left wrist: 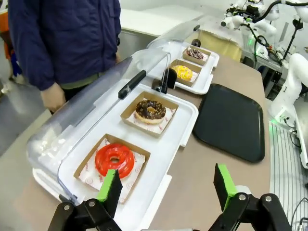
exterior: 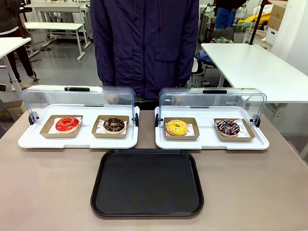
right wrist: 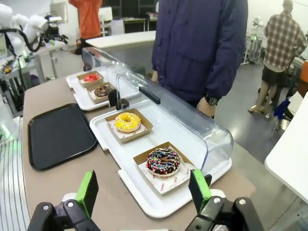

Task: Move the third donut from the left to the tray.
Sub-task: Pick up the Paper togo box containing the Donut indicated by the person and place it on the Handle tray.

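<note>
**Desk:** Where is the third donut (exterior: 177,127)?

**Photographer:** In its cardboard holder (exterior: 180,138) on the right-hand white tray (exterior: 211,143), near that tray's left edge, below the raised clear lid (exterior: 211,98). A dark sprinkled donut (exterior: 227,127) sits towards the same tray's right edge. The tray (exterior: 147,185), black and bare, lies at the middle of the table's (exterior: 53,192) near edge, just in front of both white trays.

**Desk:** And the arms?

**Photographer:** The left gripper (left wrist: 167,180) and the right gripper (right wrist: 143,185) both hang with jaws spread wide, holding nothing, well apart from the yellow donut. A person (exterior: 144,43) stands at the far edge.

**Desk:** What could spoil it?

**Photographer:** Most likely the lid. It rises over the white tray's back edge, so a reach from too high or too far back may knock it. Pads closing on the icing would mar it. Closing on the holder's thin wall alone could fold it, and the donut might slide off on its paper.
</note>
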Available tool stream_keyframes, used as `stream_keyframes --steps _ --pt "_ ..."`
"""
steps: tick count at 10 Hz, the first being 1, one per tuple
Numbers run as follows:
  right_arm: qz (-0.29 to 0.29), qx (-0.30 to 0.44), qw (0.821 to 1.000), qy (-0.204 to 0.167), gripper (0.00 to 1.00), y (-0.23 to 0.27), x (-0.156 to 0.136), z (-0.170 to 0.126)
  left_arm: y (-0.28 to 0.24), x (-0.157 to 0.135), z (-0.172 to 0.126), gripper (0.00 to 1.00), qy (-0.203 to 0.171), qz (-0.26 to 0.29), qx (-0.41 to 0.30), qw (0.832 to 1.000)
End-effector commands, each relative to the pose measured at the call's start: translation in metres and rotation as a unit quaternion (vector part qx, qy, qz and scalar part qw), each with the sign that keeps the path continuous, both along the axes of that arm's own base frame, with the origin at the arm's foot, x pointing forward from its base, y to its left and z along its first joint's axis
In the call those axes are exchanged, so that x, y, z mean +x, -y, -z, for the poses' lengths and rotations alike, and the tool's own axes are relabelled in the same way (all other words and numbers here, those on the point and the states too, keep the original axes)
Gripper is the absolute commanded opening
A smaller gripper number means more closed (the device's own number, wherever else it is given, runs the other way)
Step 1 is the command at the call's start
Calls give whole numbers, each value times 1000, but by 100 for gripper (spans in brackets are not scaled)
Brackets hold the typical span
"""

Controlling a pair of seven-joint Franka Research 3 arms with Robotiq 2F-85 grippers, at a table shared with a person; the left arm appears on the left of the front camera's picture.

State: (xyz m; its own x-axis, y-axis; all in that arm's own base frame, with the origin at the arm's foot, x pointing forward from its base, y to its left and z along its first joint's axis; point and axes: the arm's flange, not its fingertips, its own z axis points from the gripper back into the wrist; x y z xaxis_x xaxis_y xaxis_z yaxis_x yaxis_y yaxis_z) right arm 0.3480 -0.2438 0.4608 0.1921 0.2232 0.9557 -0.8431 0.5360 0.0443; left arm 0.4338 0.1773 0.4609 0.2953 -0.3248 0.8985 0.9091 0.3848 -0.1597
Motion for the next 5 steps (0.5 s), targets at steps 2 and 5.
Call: stream_keyframes --steps 2,5 --pt "9 -5 1000 3 100 4 3 -2 11 -6 7 100 25 13 -19 999" --pt "-1 2 1000 0 100 1 0 2 7 -2 -1 100 8 7 -3 1000"
